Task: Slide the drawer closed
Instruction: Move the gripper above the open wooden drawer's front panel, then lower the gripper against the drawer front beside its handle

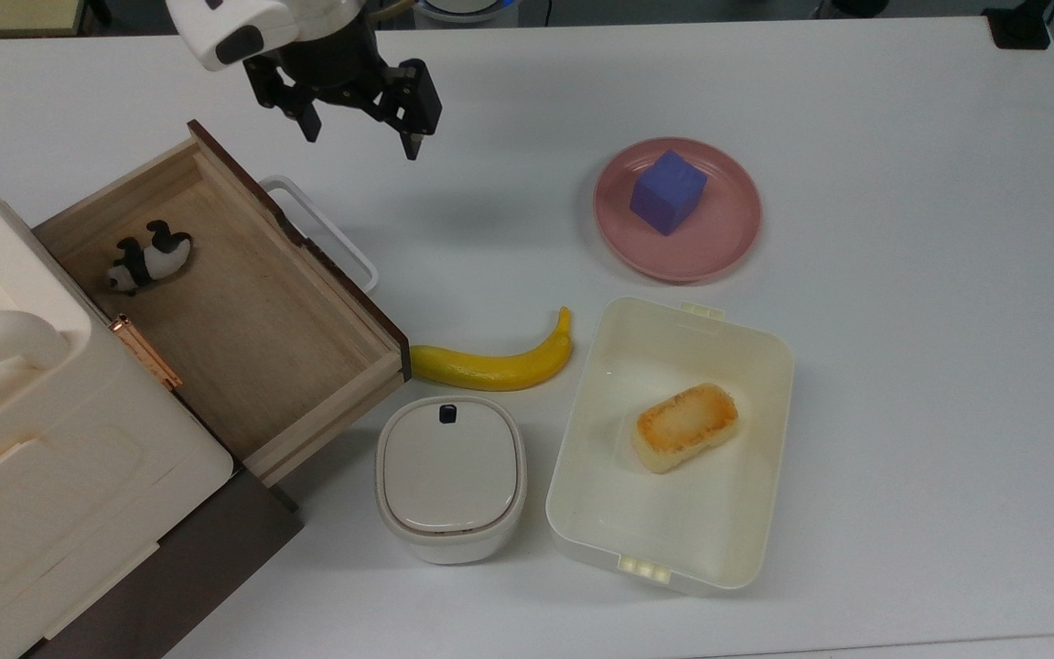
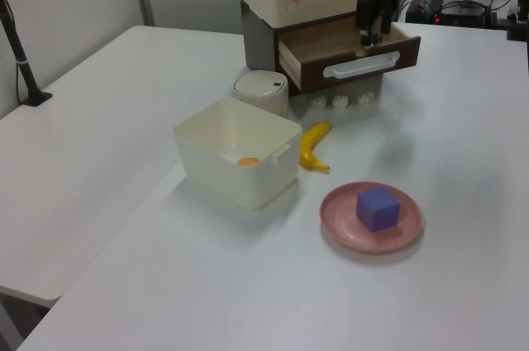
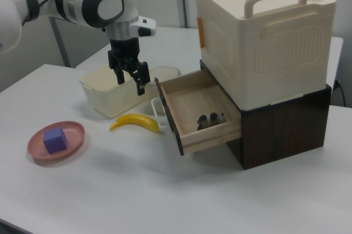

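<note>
White tabletop [image 1: 902, 366] carries the drawer [image 1: 243, 311] — pulled out, a toy panda [image 1: 147, 258] inside. Gripper [image 1: 360, 128] hangs above the bare table in front of the drawer — jaws spread, grasping nothing. Banana [image 1: 500, 361] beside the drawer.

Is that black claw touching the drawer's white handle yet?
Apart. In the top view, bare table separates the open gripper from the drawer and its handle.
</note>
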